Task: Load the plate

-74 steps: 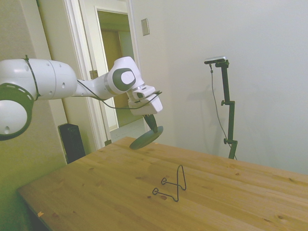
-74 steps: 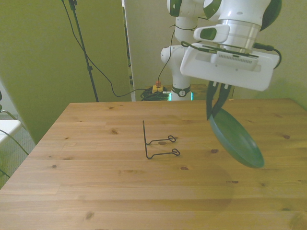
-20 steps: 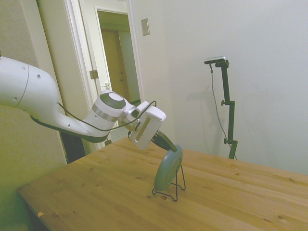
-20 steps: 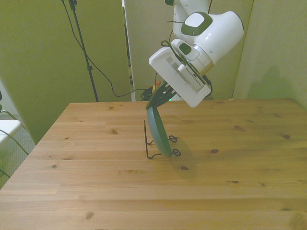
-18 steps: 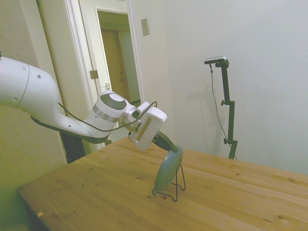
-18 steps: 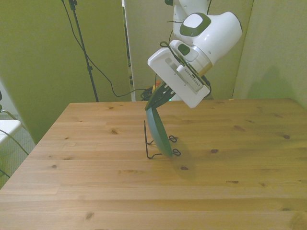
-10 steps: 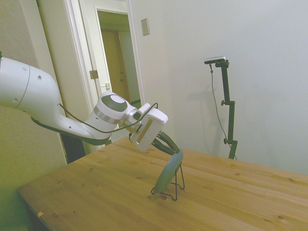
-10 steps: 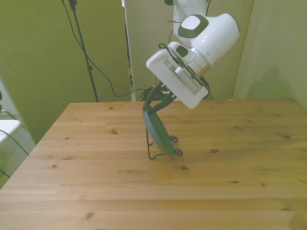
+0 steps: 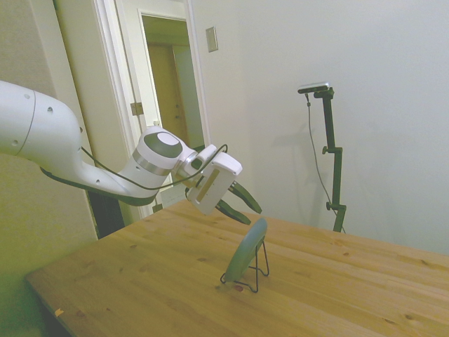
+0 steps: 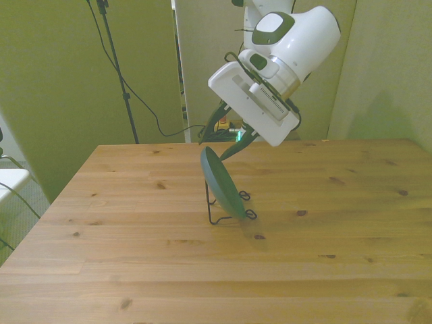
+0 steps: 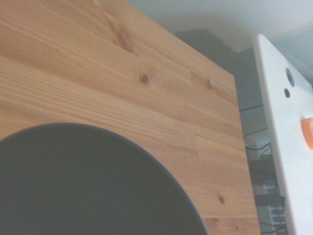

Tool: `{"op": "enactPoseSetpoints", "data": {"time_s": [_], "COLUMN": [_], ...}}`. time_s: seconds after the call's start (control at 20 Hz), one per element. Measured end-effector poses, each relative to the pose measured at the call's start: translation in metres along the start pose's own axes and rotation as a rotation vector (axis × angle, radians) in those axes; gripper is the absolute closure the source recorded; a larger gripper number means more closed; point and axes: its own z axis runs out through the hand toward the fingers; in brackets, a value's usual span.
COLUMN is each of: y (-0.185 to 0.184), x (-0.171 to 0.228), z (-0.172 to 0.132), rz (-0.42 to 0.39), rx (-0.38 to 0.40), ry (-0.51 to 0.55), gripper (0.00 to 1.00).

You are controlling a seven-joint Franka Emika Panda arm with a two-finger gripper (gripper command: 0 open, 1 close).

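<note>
My gripper [image 9: 242, 208], at centre-left of the side view, has its fingers spread and grips nothing, hanging just above the plate [image 9: 244, 251]. Right of it, mid-frame, the plate leans on edge in the wire stand [image 9: 261, 268] on the table [image 9: 140, 281]. Loading appears done; I judge only my withdrawal is left.

White arm's stretched low over the table, wrist tilted down, gripper [image 9: 243, 209] fingers spread wide, holding nothing.
</note>
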Motion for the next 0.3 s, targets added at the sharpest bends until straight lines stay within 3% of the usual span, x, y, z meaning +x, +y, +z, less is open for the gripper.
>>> {"op": "enactPoseSetpoints", "data": {"time_s": [0.3], "y": [-0.009], "x": [0.035], "z": [-0.063], "rz": [0.166], "rx": [0.137], "ry": [-0.211], "gripper": [0.0]}}
